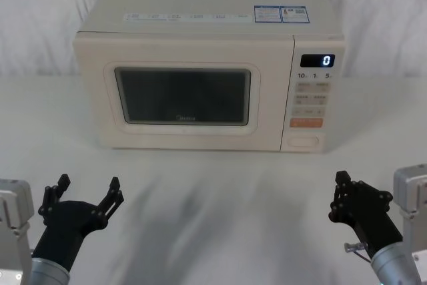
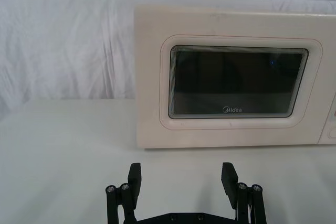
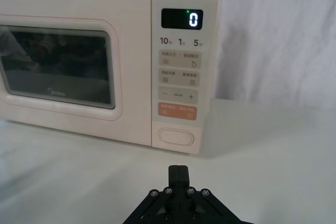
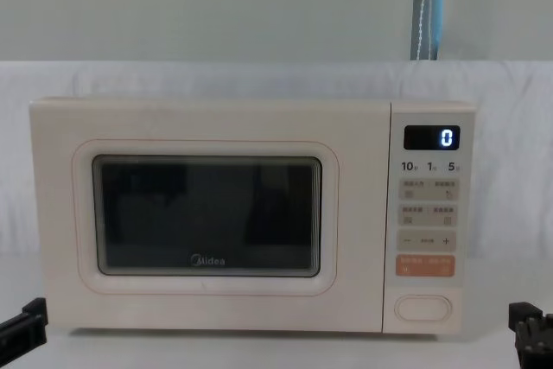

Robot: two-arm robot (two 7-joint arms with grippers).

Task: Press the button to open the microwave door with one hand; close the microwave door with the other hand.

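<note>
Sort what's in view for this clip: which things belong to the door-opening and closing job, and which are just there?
Belongs to the job:
- the button, unpressed
- the microwave door, shut
- left tool, open, low at the near left
- right tool, shut, low at the near right, facing the button

Just there:
- orange key above the button
- display reading 0
- white cloth behind

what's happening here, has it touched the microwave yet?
Not yet. The microwave door is shut and the display reads 0. Both arms hang low over the table in front of the oven, touching nothing. The left gripper is open and faces the door. The right gripper has its fingers together and is lined up roughly with the control panel, short of the big cream button at the panel's bottom. Nothing has been pressed.
</note>
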